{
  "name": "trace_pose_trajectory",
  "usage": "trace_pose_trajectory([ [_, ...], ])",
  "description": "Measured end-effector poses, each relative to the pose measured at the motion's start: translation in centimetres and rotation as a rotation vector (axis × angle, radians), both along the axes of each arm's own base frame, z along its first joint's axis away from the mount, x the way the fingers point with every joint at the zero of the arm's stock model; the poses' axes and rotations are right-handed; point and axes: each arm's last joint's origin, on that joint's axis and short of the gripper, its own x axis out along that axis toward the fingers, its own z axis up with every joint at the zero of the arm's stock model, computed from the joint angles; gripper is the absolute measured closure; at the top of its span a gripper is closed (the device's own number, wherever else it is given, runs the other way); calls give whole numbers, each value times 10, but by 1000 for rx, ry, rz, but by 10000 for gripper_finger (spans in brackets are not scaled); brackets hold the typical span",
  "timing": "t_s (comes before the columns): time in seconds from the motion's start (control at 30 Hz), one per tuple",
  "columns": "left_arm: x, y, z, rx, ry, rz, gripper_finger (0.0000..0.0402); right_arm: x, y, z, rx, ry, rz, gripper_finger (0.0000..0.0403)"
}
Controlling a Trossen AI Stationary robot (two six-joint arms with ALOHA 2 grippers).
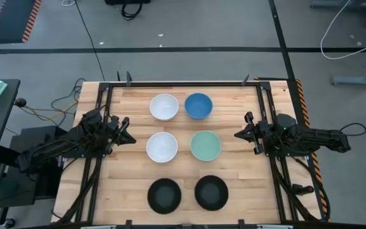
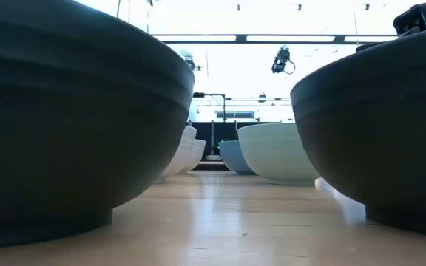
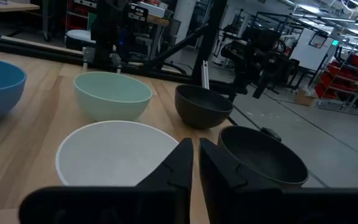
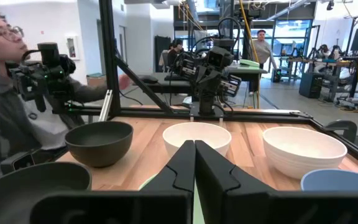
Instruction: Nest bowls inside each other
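Six round bowls stand upright on their bases in three pairs on the wooden table. At the far side are a white bowl (image 1: 164,107) and a blue bowl (image 1: 198,105). In the middle are a second white bowl (image 1: 162,147) and a mint green bowl (image 1: 205,145). At the near side are two black bowls (image 1: 164,194) (image 1: 211,193). My left gripper (image 1: 131,136) hovers left of the middle white bowl (image 3: 120,152), its fingers shut to a thin slit. My right gripper (image 1: 237,135) hovers right of the mint bowl, shut. Neither touches a bowl.
A black metal frame (image 1: 183,83) rims the table top. Bare wood lies between each gripper and the bowls. The low view is filled by the two black bowls (image 2: 65,111) (image 2: 383,125). A person (image 4: 5,93) sits beyond the table's near side in the right wrist view.
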Motion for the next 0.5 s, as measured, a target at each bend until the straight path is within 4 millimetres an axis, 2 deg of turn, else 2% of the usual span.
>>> trace_pose_trajectory([
  [0.23, 0, 0, 0, 0, 0, 0, 376, 0, 0, 0, 0, 0, 0, 385],
  [0.5, 0, 0, 0, 0, 0, 0, 366, 0, 0, 0, 0, 0, 0, 385],
])
